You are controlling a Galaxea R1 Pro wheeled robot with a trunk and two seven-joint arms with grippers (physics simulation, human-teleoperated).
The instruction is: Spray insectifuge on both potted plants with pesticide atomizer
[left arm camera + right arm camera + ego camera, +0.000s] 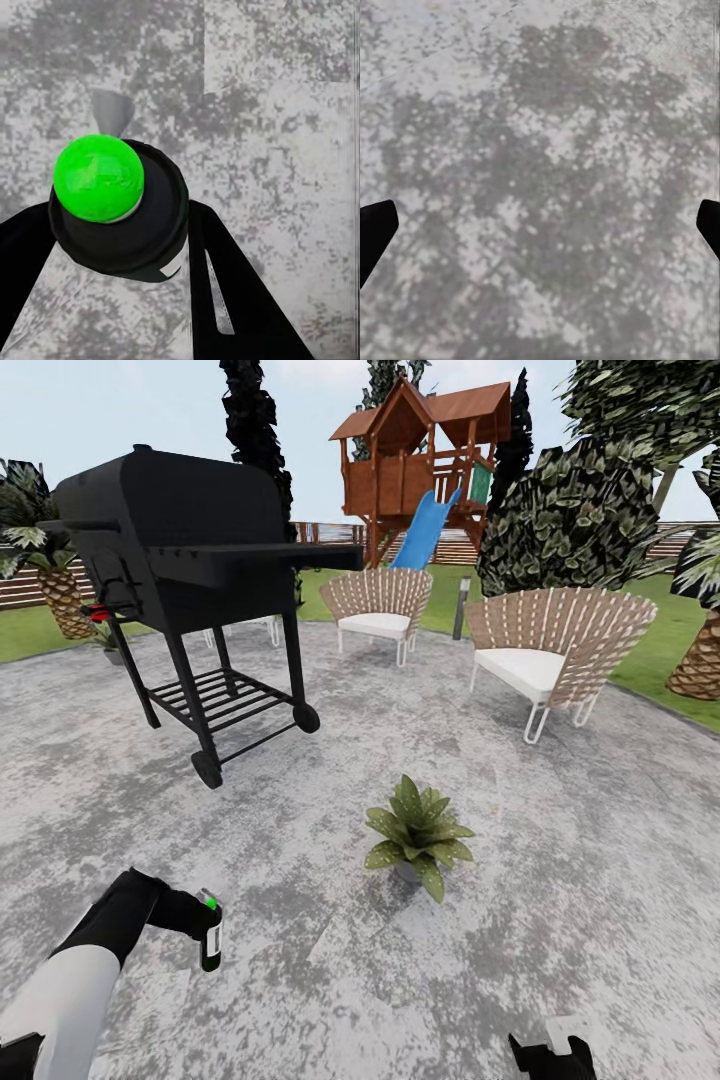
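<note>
**Operator:** Nearest me, my left gripper (205, 938) has its black fingers (225, 300) pinched on the small dark green pesticide atomizer (210, 935) with the white label. It hangs upright over the near part of the round grey paved patio (560, 880). In the left wrist view the atomizer's cap (99, 177) glows bright green and a pale nozzle (111, 111) pokes out past it.

**Observer:** And your right side?

**Operator:** My right gripper (550, 1052) sits at the bottom edge of the head view, its fingers (375, 229) spread wide apart over bare paving.

**Observer:** Where is the plant?

**Operator:** One potted plant (418, 838), a rosette of pointed green leaves in a tiny grey pot, stands near the patio's middle, ahead and to the right of the atomizer, well apart from it. Beyond it on the left stands a black barrel grill on wheels (185, 570). Two slatted fan-back chairs with white cushions (555, 650) sit near the patio's far edge. Past them are green lawn (655, 660) and a wooden playhouse with a blue slide (420, 460).
</note>
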